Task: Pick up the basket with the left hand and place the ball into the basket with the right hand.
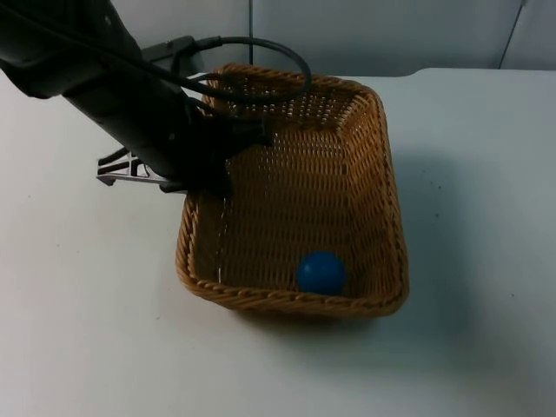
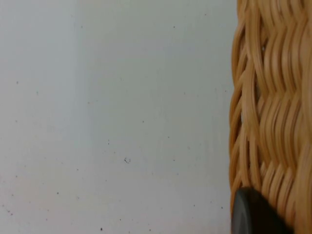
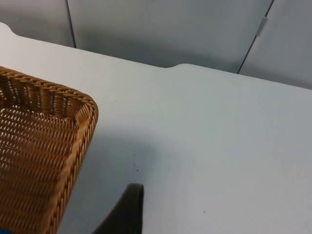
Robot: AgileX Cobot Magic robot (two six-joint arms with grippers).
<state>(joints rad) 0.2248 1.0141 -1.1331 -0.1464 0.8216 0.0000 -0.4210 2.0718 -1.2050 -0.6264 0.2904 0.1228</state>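
The left arm (image 1: pixel 130 104) crosses the top view from the upper left and covers the wicker basket's (image 1: pixel 295 200) left rim and far left corner. The left gripper (image 1: pixel 208 178) sits at that left wall; its fingertips are buried behind the arm body and the weave, but it is clamped on the rim. A grey metal bracket (image 1: pixel 122 169) juts out from the arm over the table (image 1: pixel 78 313), just left of the basket.

In the left wrist view the basket wall (image 2: pixel 273 112) runs close alongside the camera, cut off by the picture's edge, and one black fingertip (image 2: pixel 251 214) lies against the weave. Its opposite finger is not visible there.

The blue ball (image 1: pixel 321 273) lies inside the basket, on the floor at the near wall, toward the near right corner. Its lower part is hidden behind the near rim. In the right wrist view only a thin blue sliver (image 3: pixel 7 230) shows beside the basket's rim (image 3: pixel 85 122).

The right gripper: one dark fingertip (image 3: pixel 127 209) shows above the bare table (image 3: pixel 209 146), just beside the basket's corner. It holds nothing visible; open or closed cannot be judged.

The grey partition wall (image 3: pixel 161 29) stands behind the table edge. No brand, label or writing is readable anywhere.
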